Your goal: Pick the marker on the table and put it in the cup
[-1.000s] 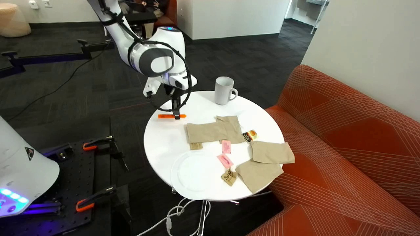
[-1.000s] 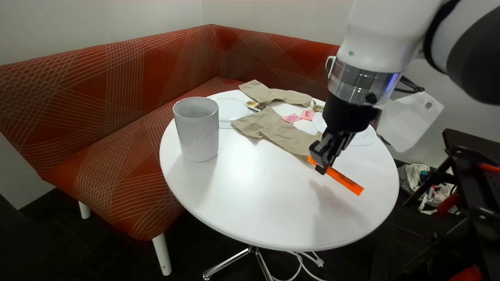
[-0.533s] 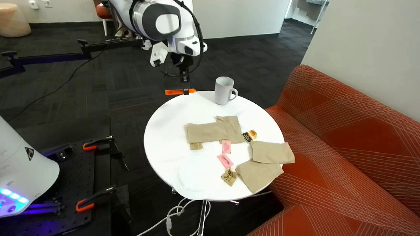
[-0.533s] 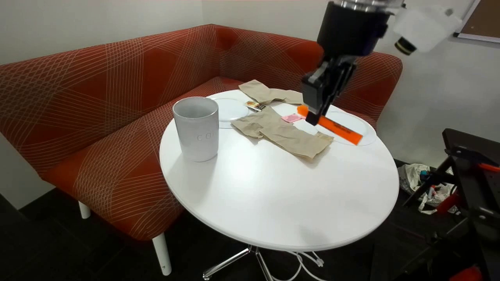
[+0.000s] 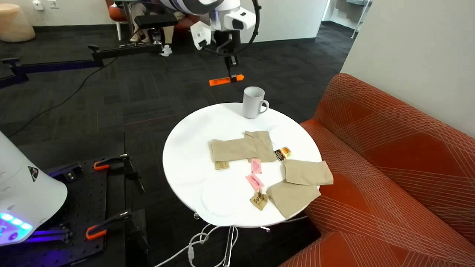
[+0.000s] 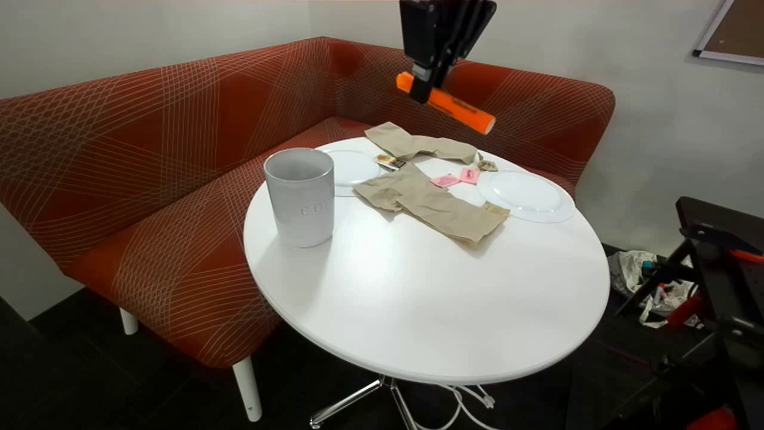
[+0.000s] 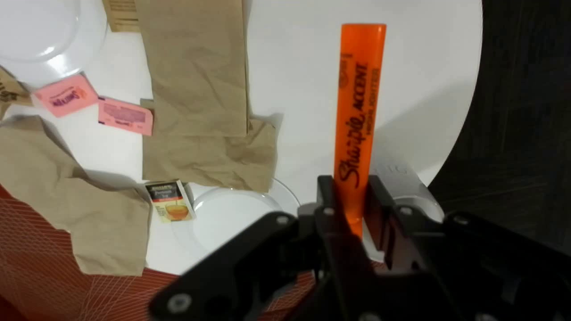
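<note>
You have the marker (image 7: 359,102) in mid-air: your gripper (image 7: 351,195) is closed on it, the jaws pressed to both sides near one end and parted only by the marker's thickness. In an exterior view, reading the table (image 5: 187,155) as a clock with twelve at the top of the picture, the cup (image 5: 252,105) stands upright near the rim at twelve, its handle turned to three. There the marker hangs at the cup's ten o'clock, apart from it, lying almost nine to three, with the three end, the one you grip nearer, a little higher. Two overlapping napkins (image 5: 234,149) lie on the twelve side of the centre, with a tea packet (image 5: 283,153) just beside them at about two. Two pink packets (image 5: 256,166) sit near the centre, a brown packet (image 5: 258,200) is at five, and a second pair of napkins (image 5: 308,172) reaches past the rim around four. A sofa (image 5: 386,178) fills the three o'clock side. In an exterior view you find a plate (image 6: 528,196) at the table's two o'clock, a second plate (image 6: 349,170) at eleven, the cup at ten, and the marker slanting from ten to four at the cup's two o'clock. In the wrist view the marker's longer part points to twelve, lettering facing the camera, and the cup shows at its five o'clock, partly hidden behind your gripper.
</note>
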You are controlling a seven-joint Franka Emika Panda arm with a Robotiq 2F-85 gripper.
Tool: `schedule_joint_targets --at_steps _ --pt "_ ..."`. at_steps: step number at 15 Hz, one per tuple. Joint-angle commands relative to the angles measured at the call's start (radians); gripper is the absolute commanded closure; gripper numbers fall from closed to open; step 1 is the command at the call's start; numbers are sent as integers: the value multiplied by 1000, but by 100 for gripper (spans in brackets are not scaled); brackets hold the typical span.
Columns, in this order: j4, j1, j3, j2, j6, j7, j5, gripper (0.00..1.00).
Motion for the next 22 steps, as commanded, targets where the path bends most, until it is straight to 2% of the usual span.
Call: schedule_joint_targets --at_steps 1,2,3,4,13,14,18,22 --pt "152 -19 17 65 -99 -46 -26 95" --pt "186 -17 15 79 -120 -49 -35 95" --pt "98 -17 16 35 -61 -25 -19 95" --pt "116 -17 16 43 -67 -28 -19 81" --pt "108 -16 16 45 -67 -28 -19 81" --pt "109 -41 36 57 -37 -118 48 95" --pt "123 -113 105 94 26 -406 279 95" --pt "140 -167 159 121 37 -637 414 95"
